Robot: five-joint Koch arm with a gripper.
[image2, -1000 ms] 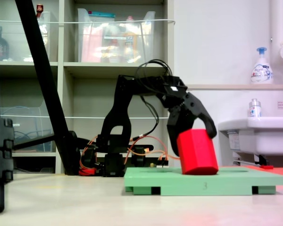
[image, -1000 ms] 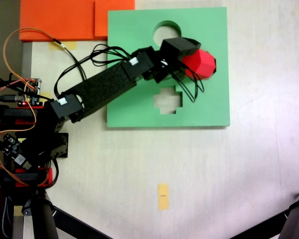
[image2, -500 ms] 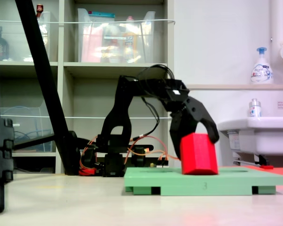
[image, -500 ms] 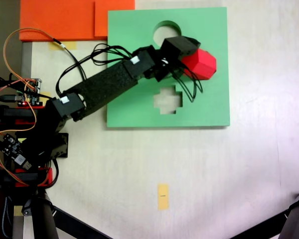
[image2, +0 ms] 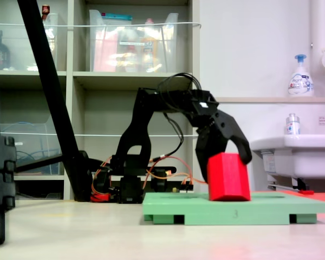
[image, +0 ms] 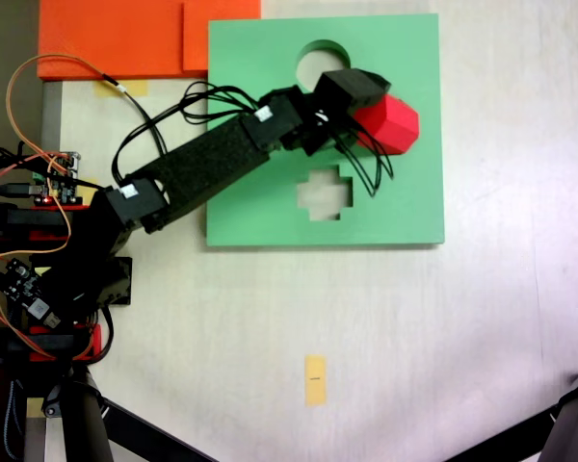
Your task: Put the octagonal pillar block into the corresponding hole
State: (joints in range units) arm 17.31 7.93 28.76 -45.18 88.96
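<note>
in a fixed view looking straight down, my arm [image: 207, 168] reaches from its base at the left edge out over the green foam board [image: 405, 202], which lies flat on the pale table [image: 443, 327]. my gripper [image: 371, 115] sits over the upper middle of the board with the red octagonal pillar block [image: 393, 123] at its tip, the block poking out to the right of my black fingers. the block rests over the spot just right of the round cutout [image: 313, 60] and above the cross-shaped cutout [image: 326, 194]. the eight-sided hole itself is covered by my gripper and the block, so i cannot tell how well they line up. two orange foam sheets [image: 116, 37] lie against the board's upper left corner, and a small yellow tape strip [image: 314, 379] sits well apart, lower on the table.

in a fixed view from table height, my gripper [image2: 223, 162] comes down from above with its two black jaws spread around the red block [image2: 227, 177], one on each side of its upper part, so i am grasping it. the block stands nearly upright, a little tilted, its bottom touching the top face of the green board [image2: 271, 208], most of its height standing proud of the surface. behind me is a shelf with clear bins [image2: 132, 46], and to the right a white sink [image2: 298, 157] with a soap bottle [image2: 300, 78] on the ledge above it.
</note>
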